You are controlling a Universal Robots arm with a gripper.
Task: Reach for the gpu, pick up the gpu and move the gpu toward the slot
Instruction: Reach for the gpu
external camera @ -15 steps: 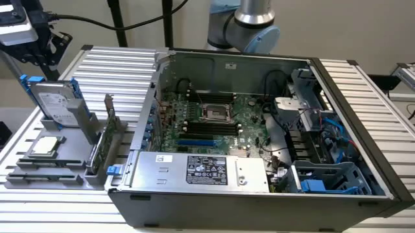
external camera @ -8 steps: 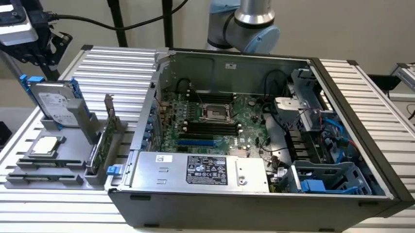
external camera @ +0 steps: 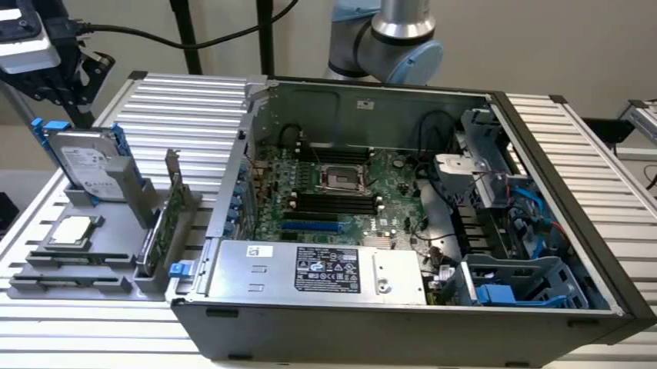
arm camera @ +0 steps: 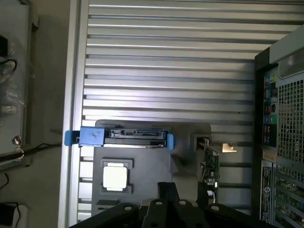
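Observation:
The gpu (external camera: 162, 227) is a thin green card standing on its edge in the grey fixture (external camera: 77, 265), at the exterior view's left, with its silver bracket (external camera: 172, 167) pointing up. In the wrist view the gpu (arm camera: 212, 167) is seen edge-on from above. My gripper (external camera: 57, 77) hangs high over the far left corner of the table, above the fixture and apart from the card. Its dark body (arm camera: 168, 199) is in the wrist view. The blue slot (external camera: 313, 227) lies on the motherboard inside the open computer case (external camera: 411, 323).
A silver hard drive with blue rails (external camera: 88, 165) stands in the same fixture, and a square CPU chip (external camera: 70, 231) lies in front of it. The case's left wall (external camera: 241, 169) rises right beside the gpu. A black cable (external camera: 154, 34) runs from the gripper.

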